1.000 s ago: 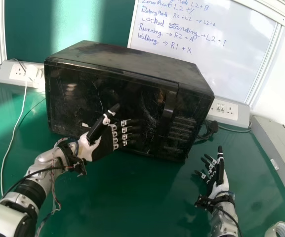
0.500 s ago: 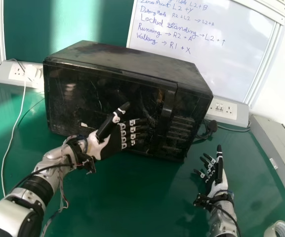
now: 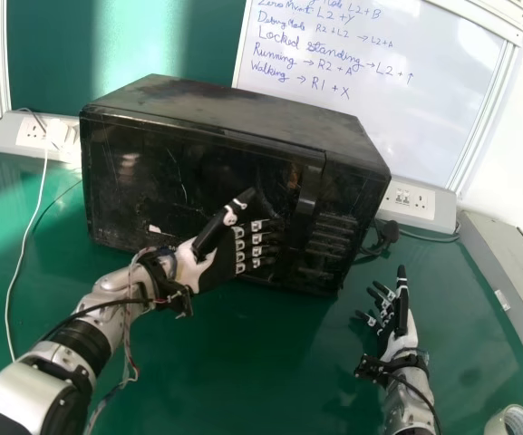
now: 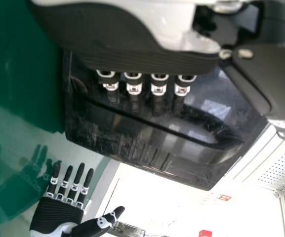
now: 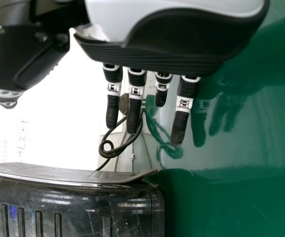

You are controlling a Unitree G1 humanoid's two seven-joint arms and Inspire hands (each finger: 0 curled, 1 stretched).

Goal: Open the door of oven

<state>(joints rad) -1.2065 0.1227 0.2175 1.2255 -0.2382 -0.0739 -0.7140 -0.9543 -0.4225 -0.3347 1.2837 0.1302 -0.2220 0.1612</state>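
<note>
The black oven (image 3: pixel 198 181) stands on the green table with its door shut; the raised door handle (image 3: pixel 307 195) runs up the front, right of the door's middle. My left hand (image 3: pixel 214 264) is in front of the door, left of the handle, fingers straight and pointing toward it, thumb up. In the left wrist view my left hand (image 4: pixel 132 49) has its fingers toward the oven front (image 4: pixel 147 131); whether they touch it I cannot tell. My right hand (image 3: pixel 397 326) is over the table right of the oven, open; the right wrist view shows this right hand (image 5: pixel 172 39) with straight fingers.
Behind the oven are a whiteboard (image 3: pixel 379 82) and socket strips (image 3: pixel 421 205), with a black plug and cable (image 3: pixel 385 234) at its right. A white cable (image 3: pixel 25 236) lies on the left. At the right are a grey box (image 3: pixel 506 272) and a tape roll (image 3: pixel 512 422).
My left hand has moved right along the oven front, toward the handle, its fingers still straight. The right hand and the oven have hardly shifted.
</note>
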